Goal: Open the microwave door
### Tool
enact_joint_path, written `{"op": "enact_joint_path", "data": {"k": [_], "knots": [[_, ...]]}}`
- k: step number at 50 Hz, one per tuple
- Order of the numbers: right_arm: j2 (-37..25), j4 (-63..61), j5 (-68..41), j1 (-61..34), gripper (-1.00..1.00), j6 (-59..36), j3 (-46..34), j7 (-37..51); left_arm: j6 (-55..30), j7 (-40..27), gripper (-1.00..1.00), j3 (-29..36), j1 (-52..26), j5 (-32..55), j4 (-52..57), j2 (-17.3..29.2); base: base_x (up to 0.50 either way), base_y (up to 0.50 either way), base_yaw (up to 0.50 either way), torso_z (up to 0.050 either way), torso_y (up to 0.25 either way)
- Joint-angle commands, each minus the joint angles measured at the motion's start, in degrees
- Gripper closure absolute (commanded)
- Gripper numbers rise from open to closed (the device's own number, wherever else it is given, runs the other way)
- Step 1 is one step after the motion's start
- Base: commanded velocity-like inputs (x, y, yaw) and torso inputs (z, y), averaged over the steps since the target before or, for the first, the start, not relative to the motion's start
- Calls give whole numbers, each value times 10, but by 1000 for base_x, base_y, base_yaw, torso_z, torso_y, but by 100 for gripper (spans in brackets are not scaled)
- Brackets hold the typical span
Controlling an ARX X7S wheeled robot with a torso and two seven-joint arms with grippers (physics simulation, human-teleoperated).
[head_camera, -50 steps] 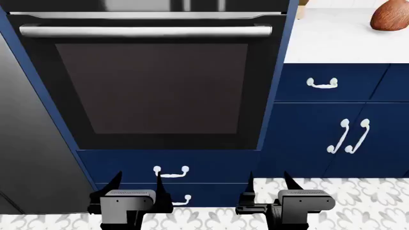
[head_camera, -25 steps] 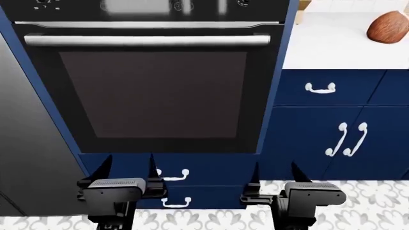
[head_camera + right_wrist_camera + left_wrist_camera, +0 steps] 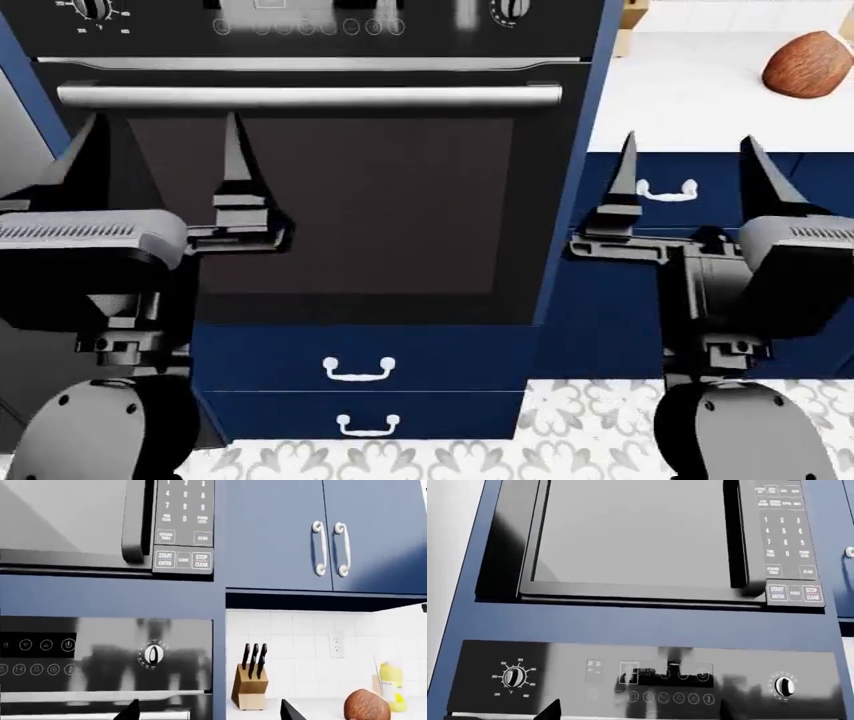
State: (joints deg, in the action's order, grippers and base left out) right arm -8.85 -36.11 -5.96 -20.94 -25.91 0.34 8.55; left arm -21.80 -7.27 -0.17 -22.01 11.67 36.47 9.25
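The microwave is out of the head view. In the left wrist view its grey door [image 3: 627,535] is closed, with a dark vertical handle [image 3: 735,535] beside the keypad [image 3: 784,535]. The right wrist view also has the door [image 3: 60,515], handle [image 3: 137,520] and keypad [image 3: 183,525]. Both grippers are raised in front of the oven, well short of the microwave. My left gripper [image 3: 163,120] [image 3: 637,712] is open and empty before the oven glass. My right gripper [image 3: 687,138] [image 3: 208,710] is open and empty before the blue drawers.
Below the microwave sits a black oven [image 3: 320,200] with a silver bar handle [image 3: 307,97] and control knobs [image 3: 514,676]. Blue drawers [image 3: 360,360] lie under it. To the right, a white counter [image 3: 681,80] holds a coconut [image 3: 807,60] and knife block [image 3: 252,680]. Upper cabinets [image 3: 327,535] hang above.
Both grippers have risen from the bottom of the head view to mid-height, still open. The head view has shifted upward, bringing the oven's control panel into sight.
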Motion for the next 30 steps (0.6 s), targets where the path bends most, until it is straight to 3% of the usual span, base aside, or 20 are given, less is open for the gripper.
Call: {"op": "enact_joint_path", "data": {"k": [1, 19, 30], "knots": [[-37, -95, -25, -138, -100, -117, 29, 1, -100, -7, -100, -20, -148, 36, 67, 33, 0, 0, 0, 50, 0], [-83, -157, -58, -289, -100, -234, 47, -10, -182, -19, -100, -46, -285, 59, 103, 74, 0, 0, 0, 50, 0], [-85, -154, -56, -264, -100, -228, 42, -7, -182, -27, -100, -40, -283, 54, 94, 74, 406, -214, 0, 0, 0]]}}
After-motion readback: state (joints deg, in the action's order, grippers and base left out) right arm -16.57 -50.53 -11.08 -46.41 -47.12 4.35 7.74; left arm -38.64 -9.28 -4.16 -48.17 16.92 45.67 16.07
